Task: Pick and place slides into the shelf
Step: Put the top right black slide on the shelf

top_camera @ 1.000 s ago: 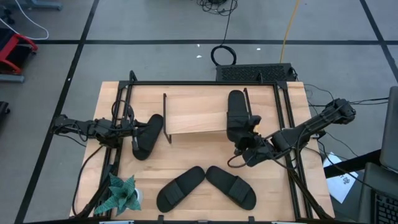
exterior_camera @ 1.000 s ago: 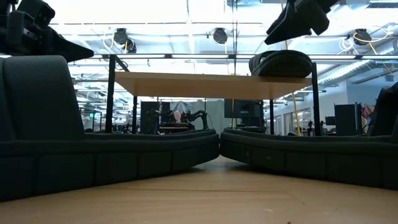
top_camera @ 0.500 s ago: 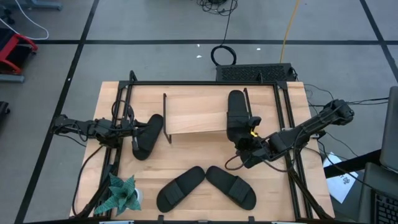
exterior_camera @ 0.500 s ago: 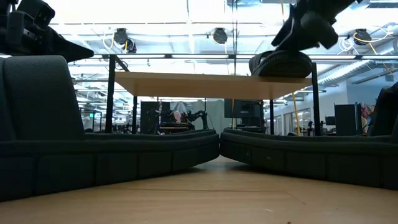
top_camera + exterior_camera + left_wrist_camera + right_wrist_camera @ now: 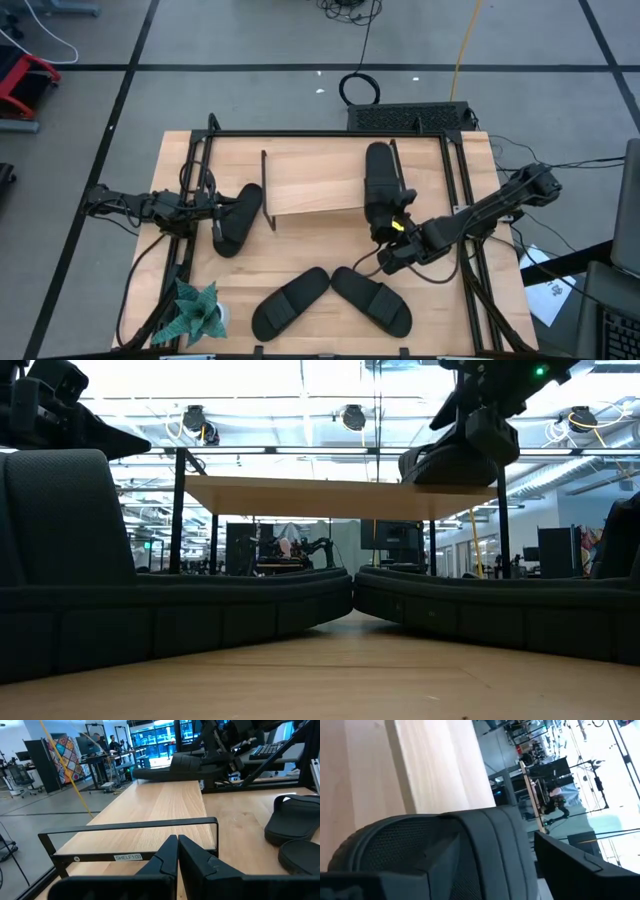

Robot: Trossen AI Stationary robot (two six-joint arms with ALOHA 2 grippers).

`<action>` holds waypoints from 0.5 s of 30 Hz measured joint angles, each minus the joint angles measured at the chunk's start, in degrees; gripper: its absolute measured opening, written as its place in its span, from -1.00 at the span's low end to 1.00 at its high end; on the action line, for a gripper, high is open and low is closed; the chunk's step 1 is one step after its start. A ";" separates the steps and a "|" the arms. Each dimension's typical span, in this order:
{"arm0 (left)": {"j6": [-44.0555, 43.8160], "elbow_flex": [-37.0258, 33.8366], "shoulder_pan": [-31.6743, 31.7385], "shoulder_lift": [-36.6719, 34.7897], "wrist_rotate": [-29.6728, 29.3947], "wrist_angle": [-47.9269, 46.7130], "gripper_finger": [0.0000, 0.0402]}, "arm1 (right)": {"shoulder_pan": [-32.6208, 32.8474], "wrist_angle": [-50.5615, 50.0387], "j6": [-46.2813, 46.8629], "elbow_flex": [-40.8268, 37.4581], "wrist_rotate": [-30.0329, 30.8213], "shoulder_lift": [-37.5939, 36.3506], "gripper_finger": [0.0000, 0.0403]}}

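On the left, our left claw is shut and empty above one slide, which lies just beside the shelf. Two slides lie on the table near the front edge. On the right, our right claw straddles the near end of the fourth slide atop the shelf, fingers spread. A second ago it was already at the near end of the slide. These look light, soft and matte; the ribbed strap seems the best hold.
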 joint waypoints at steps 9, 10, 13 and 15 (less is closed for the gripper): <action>-0.17 0.00 0.02 0.00 0.00 0.00 -0.90 | -3.34 0.50 -1.33 0.00 -7.40 -0.40 -0.54; -0.17 0.00 0.00 0.00 0.02 0.00 -0.90 | -3.53 0.42 -1.60 0.00 -7.61 -0.40 -0.65; -0.19 0.00 0.00 0.01 0.01 0.01 -0.90 | -3.75 0.87 -2.83 0.00 -7.97 -0.40 -0.93; -0.20 0.01 0.01 0.02 0.01 0.02 -0.90 | -3.75 1.34 -3.14 0.00 -7.13 -0.37 -0.93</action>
